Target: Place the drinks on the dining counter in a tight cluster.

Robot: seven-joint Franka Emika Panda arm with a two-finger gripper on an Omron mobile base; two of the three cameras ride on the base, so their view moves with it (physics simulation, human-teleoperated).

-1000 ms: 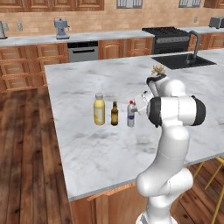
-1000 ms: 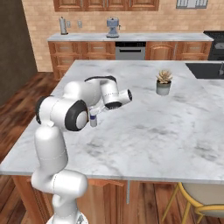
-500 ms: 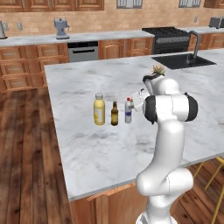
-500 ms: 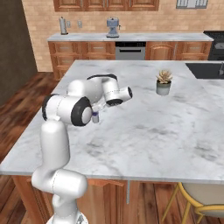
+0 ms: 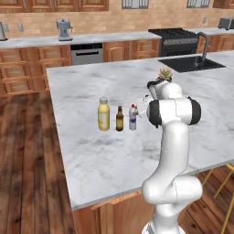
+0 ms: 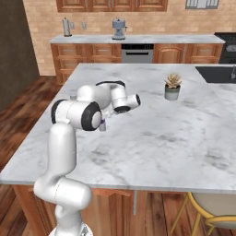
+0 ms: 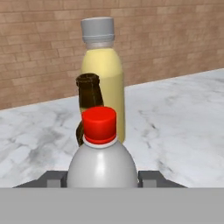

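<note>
Three bottles on one marble island (image 5: 91, 155): one yellow bottle (image 5: 103, 114), one brown bottle (image 5: 119, 119) and one white bottle (image 5: 133, 117). One potted plant (image 6: 172, 87), one sink (image 5: 191, 63), one coffee machine (image 5: 64, 29) and one stove (image 5: 173, 40).

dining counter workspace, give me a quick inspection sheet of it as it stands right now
surface: dining counter, white grey-veined marble, with a black sink and faucet at its far right.
job's things: yellow bottle, brown bottle and white bottle with red cap stand upright in a close row; hand view lines all three up.
clutter: small potted plant on the counter, apart from the bottles.
grippers: gripper closed on the white bottle, a finger at each side.
cables: nothing seen.
surroundings: wall counter with coffee machine, stove, wooden cabinets, wood floor, yellow stool at the near edge.
</note>
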